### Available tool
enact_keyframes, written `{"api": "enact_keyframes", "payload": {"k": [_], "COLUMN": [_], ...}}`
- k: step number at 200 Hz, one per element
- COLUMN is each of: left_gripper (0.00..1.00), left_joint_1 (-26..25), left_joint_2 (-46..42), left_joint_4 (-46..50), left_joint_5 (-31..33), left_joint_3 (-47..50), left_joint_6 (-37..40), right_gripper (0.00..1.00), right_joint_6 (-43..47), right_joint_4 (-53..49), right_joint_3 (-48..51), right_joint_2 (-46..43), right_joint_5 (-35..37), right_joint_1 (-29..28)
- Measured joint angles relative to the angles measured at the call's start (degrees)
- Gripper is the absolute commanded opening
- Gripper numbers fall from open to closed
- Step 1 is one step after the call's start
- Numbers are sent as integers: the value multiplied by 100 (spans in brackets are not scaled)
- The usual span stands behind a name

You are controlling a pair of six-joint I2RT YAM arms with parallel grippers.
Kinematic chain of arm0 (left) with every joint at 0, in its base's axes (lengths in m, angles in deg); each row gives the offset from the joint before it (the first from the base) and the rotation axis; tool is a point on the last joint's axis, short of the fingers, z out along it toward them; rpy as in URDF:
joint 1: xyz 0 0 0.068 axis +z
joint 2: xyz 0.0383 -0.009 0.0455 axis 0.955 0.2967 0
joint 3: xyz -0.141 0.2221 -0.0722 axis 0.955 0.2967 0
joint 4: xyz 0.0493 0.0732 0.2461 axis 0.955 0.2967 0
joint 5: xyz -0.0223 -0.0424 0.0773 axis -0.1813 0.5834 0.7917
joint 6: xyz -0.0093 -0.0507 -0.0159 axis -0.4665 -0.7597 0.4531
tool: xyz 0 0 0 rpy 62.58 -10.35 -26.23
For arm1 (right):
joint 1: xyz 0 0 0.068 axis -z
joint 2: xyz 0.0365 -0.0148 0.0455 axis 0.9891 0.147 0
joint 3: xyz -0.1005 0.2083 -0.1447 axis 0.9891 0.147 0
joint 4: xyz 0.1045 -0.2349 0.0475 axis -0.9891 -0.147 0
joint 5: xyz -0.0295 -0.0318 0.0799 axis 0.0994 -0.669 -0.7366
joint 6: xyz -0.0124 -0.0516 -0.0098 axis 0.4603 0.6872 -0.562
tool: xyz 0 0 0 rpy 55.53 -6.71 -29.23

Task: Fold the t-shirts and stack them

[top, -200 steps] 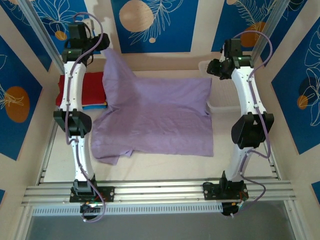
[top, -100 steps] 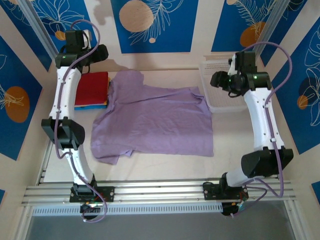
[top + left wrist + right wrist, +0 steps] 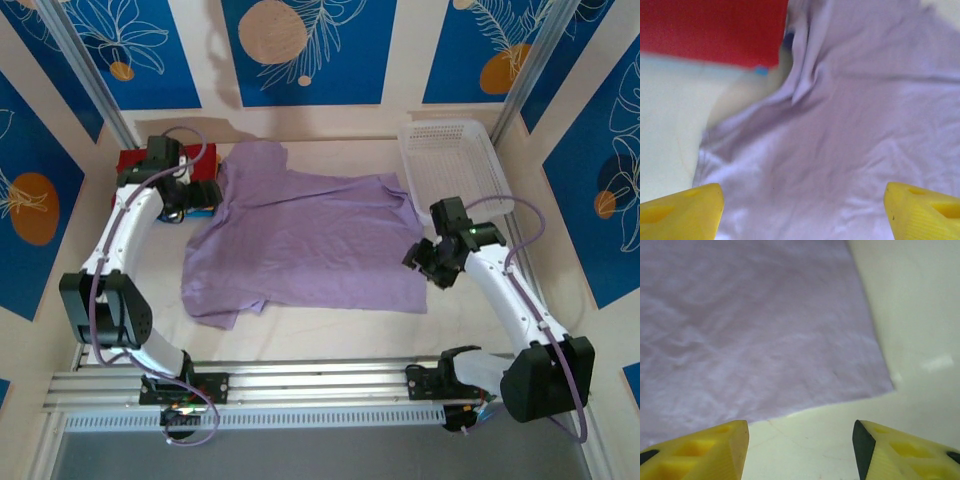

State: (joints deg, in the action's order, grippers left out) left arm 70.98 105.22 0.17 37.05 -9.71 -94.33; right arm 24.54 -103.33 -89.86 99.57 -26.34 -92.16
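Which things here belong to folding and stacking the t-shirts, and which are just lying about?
Belongs to the job:
lavender t-shirt, spread out
folded red t-shirt, beside it

Just lying about:
white perforated basket, far right corner

plain lavender t-shirt [image 3: 310,240], red folded t-shirt [image 3: 710,30], white perforated basket [image 3: 455,165]

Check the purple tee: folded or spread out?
Spread out. The purple tee lies open and flat, wrinkled, on the table, its near-left corner, far-left side and far-right corner bunched; no fold made yet.
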Motion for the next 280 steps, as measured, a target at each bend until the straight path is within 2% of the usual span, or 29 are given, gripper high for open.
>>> {"api": "enact_keyframes", "payload": {"k": [61, 97, 140, 171, 207, 228, 252, 280], "left_gripper": [84, 84, 84, 83, 83, 79, 65, 55], "left_joint_1": [114, 219, 354, 476, 645, 774, 881, 933], "left_joint_2": [-946, -1043, -1119, -1233, -1338, -1397, -1399, -1178], "left_joint_4": [326, 348, 267, 168, 146, 153, 151, 146], "left_joint_5": [-251, -350, -367, -343, -293, -251, -210, -168], "left_joint_3": [1749, 2389, 2699, 2800, 2922, 2990, 3018, 3025], "left_joint_6": [-44, -44, -52, -61, -59, -52, -55, -39], "right_gripper": [44, 40, 35, 23, 3, 0, 0, 0], "right_joint_6": [-1517, -1816, -1860, -1722, -1532, -1488, -1532, -1617], "right_joint_4": [468, 859, 1281, 1464, 1502, 1611, 1587, 1453], "right_joint_3": [1438, 1792, 1989, 1987, 1910, 1932, 2037, 2114], "right_joint_2": [-11, 162, 474, 671, 754, 654, 317, -332], "right_joint_5": [181, 413, 555, 562, 562, 586, 680, 800], "right_joint_1": [0, 72, 293, 352, 352, 350, 350, 352]}}
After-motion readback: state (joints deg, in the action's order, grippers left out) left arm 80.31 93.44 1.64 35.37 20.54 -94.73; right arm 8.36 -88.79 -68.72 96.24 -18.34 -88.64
